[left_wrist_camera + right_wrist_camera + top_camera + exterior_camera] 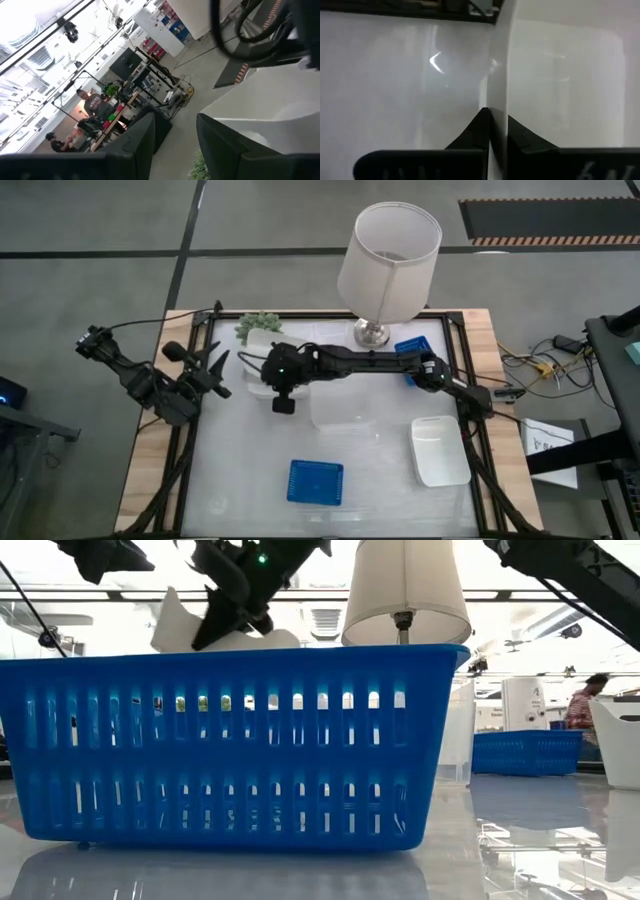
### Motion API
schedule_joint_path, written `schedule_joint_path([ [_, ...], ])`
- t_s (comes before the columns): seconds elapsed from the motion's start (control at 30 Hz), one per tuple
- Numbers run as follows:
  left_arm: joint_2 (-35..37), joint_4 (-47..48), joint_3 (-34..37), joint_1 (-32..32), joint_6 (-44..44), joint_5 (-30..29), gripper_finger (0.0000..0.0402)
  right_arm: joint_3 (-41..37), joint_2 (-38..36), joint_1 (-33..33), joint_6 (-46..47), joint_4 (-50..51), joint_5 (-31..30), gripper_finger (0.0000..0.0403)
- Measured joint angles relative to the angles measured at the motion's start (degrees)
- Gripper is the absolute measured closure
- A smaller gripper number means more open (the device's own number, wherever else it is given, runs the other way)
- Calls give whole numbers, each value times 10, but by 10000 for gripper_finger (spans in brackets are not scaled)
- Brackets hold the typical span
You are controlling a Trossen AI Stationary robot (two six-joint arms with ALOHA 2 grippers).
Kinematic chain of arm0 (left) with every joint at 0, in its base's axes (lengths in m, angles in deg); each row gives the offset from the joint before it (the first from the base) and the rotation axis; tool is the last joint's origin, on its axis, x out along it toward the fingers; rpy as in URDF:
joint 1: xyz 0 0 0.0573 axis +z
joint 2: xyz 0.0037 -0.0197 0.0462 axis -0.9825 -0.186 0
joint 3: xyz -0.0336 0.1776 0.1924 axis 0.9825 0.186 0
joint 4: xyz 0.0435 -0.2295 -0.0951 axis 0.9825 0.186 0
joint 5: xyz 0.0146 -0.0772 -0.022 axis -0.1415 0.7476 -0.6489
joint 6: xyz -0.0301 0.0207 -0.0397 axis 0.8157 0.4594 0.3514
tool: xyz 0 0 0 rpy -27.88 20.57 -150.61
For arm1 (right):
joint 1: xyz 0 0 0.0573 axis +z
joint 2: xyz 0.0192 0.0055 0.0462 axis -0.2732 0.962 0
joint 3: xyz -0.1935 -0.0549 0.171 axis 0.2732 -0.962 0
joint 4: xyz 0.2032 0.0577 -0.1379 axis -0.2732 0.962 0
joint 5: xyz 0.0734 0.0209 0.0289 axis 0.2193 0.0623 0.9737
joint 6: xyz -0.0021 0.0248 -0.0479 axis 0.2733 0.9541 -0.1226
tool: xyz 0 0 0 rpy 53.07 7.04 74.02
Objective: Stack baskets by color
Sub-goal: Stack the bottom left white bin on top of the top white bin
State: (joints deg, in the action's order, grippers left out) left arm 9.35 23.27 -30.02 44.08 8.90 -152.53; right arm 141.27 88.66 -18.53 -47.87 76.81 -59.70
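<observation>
My right gripper (490,111) reaches from the table's right across to the far left part (268,365) and is shut on a white basket (168,628), which is up in the air beside the small green plant (258,324). Resting flat on their bottoms are a second white basket (440,450) at the right, a clear basket (340,412) in the middle, a blue basket (315,481) near the front edge and another blue basket (412,352) by the lamp, partly under my right arm. My left gripper (218,375) stands open at the table's left edge, with nothing between its fingers. My right gripper pinches a thin side wall (498,100) of the white basket between its two fingers, one on each face of the wall. The fingers come slanting down from the table's right. The basket is tilted and, in the low view, lifted clear of the table.
A lamp with a white shade (390,250) stands at the table's far edge, right of the plant. The front blue basket fills most of the low view (235,740). Bare tabletop (235,470) lies at the near left. A person (580,705) is in the room beyond the table.
</observation>
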Motion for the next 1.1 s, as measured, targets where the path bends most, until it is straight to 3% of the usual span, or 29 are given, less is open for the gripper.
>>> schedule_joint_path([
  [0.27, -2, 0, 3, 0, 38, 18, 271, -1, -3, -13, 9, 25, 8, 394],
  [0.5, -29, -2, 4, 0, 16, 211, 272, -3, 15, -13, -8, 1, 8, 394],
  [0.8, -70, -4, 4, 0, 0, 210, 272, -3, 36, -14, -12, 0, 8, 394],
  [1.1, -66, -4, 4, 0, 0, 202, 272, -4, 37, -14, -12, 11, 6, 394],
])
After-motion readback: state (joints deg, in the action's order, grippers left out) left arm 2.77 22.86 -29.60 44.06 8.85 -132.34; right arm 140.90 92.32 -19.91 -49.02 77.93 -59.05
